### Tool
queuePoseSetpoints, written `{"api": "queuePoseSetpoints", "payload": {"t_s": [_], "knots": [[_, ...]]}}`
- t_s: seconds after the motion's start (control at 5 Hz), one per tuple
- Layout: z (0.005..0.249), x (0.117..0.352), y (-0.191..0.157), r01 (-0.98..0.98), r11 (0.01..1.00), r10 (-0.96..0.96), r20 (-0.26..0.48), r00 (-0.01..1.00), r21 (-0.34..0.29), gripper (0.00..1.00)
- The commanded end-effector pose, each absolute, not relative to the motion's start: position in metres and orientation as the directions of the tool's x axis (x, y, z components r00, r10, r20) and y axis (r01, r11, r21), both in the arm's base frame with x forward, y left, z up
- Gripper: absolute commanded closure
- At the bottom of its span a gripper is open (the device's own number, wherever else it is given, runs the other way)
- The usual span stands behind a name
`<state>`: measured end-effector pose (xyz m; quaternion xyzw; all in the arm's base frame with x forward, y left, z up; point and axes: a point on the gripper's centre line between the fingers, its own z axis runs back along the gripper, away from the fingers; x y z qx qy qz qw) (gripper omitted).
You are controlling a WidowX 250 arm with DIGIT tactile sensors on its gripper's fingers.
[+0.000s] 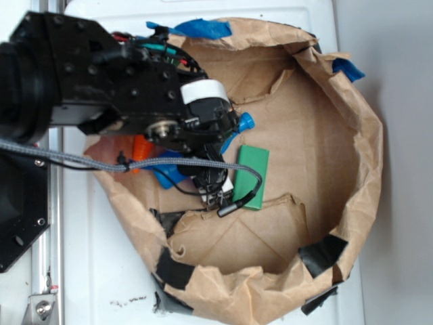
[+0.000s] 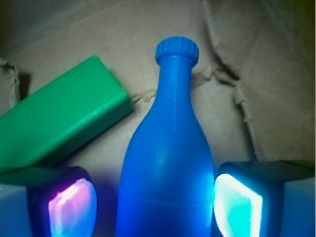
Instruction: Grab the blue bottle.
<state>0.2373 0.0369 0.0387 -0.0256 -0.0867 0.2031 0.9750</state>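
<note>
1. Inside the crumpled brown paper enclosure on the white desk, the black robot arm reaches down over the toys.
2. Between the two glowing fingers lies the blue bottle, its capped neck pointing away from the wrist camera.
3. The gripper stands spread about as wide as the bottle's body, one pad on each side of it; whether either pad touches the plastic cannot be told.
4. From the exterior view, only the bottle's cap and a bit of its body show past the arm.
5. A flat green block lies just beside the bottle, angled toward its neck.
6. An orange toy peeks out under the arm.
</note>
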Motion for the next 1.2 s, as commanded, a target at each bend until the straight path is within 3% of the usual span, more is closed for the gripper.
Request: {"api": "queuePoseSetpoints", "payload": {"t_s": [0.0, 0.2, 0.4, 0.6, 0.8, 1.0], "knots": [[0.031, 0.228, 0.039, -0.376, 0.922, 0.386, 0.154, 0.909, -0.095, 1.00], [0.033, 0.226, 0.040, -0.352, 0.931, 0.363, 0.145, 0.921, -0.096, 1.00], [0.045, 0.225, 0.040, -0.289, 0.956, 0.293, 0.202, 0.934, -0.053, 1.00], [0.095, 0.242, 0.040, -0.167, 0.985, 0.173, 0.201, 0.964, -0.047, 1.00], [0.144, 0.249, 0.037, -0.062, 0.996, 0.070, 0.131, 0.989, -0.069, 1.00], [0.192, 0.249, 0.034, 0.009, 0.998, 0.001, 0.148, 0.989, -0.063, 1.00]]}}
